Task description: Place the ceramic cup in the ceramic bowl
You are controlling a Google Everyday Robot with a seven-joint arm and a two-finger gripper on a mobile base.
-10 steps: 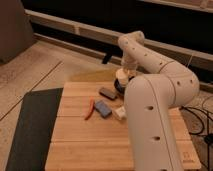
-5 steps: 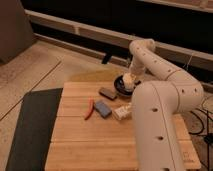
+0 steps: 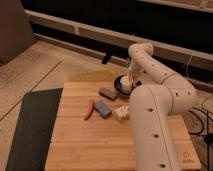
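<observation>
On the slatted wooden surface (image 3: 75, 145) lie a dark grey block (image 3: 108, 93), a blue block (image 3: 103, 108) with a slim red object (image 3: 89, 110) just beside it (its kind is unclear), and a white bottle (image 3: 120, 113). A dark mat (image 3: 30, 125) lies along the surface's left side. The end effector (image 3: 127, 80) hangs at the surface's far edge.

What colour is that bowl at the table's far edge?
Dark blue-black, seen in the camera view: the bowl sits under the end effector, with the cream cup in it.

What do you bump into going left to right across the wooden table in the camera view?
Dark mat → red thing → blue block → white thing; farther back, the ceramic cup, sitting in the ceramic bowl, with the gripper just above it.
</observation>
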